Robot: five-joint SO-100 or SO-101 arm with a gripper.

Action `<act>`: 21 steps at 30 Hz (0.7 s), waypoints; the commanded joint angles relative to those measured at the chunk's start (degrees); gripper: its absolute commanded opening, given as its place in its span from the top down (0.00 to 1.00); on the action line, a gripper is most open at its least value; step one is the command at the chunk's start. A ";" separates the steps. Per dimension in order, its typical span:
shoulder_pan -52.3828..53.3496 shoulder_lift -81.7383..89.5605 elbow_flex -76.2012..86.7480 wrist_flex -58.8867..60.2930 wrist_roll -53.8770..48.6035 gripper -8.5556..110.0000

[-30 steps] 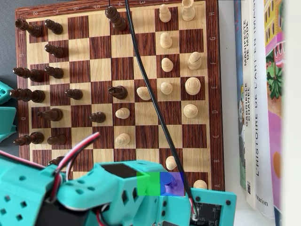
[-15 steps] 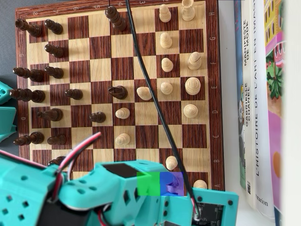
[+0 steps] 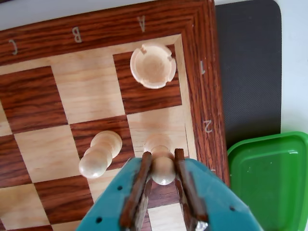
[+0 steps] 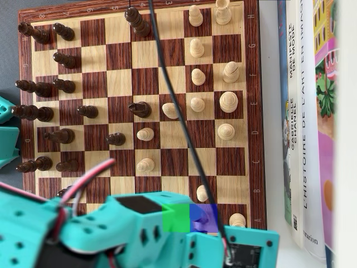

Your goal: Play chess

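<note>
In the wrist view my gripper [image 3: 162, 156] has teal fingers with brown pads [image 3: 139, 185], and they are closed on the round head of a light pawn [image 3: 163, 172] in the A file by the 2 mark. The pawn stands upright on the chessboard [image 3: 204, 101]. A light rook [image 3: 153, 65] stands on the A1 corner. Another light pawn [image 3: 98, 158] stands one file to the left. In the overhead view the teal arm [image 4: 139, 229] covers the gripper and the held pawn. The rook [image 4: 237, 219] and the neighbouring pawn [image 4: 202, 192] show beside it.
A green plastic container [image 3: 274, 183] and a dark mat [image 3: 248, 62] lie right of the board in the wrist view. In the overhead view dark pieces [image 4: 42, 86] fill the left side, light pieces [image 4: 227, 101] the right. A black cable [image 4: 173, 100] crosses the board. Books [image 4: 312, 111] line the right.
</note>
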 commanded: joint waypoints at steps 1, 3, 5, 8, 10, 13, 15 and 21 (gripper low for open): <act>0.44 5.62 1.05 0.18 -0.26 0.89; 0.26 6.77 2.46 0.18 -0.26 0.89; 0.26 7.82 3.96 0.18 -0.26 0.89; 0.26 9.58 6.33 0.18 -0.26 0.89; 0.26 11.16 8.35 0.18 -0.26 0.89; 0.53 13.36 11.16 0.18 -0.26 0.89; 0.88 14.33 12.66 0.18 -0.26 0.89; 2.02 14.94 14.33 -0.26 -0.26 0.89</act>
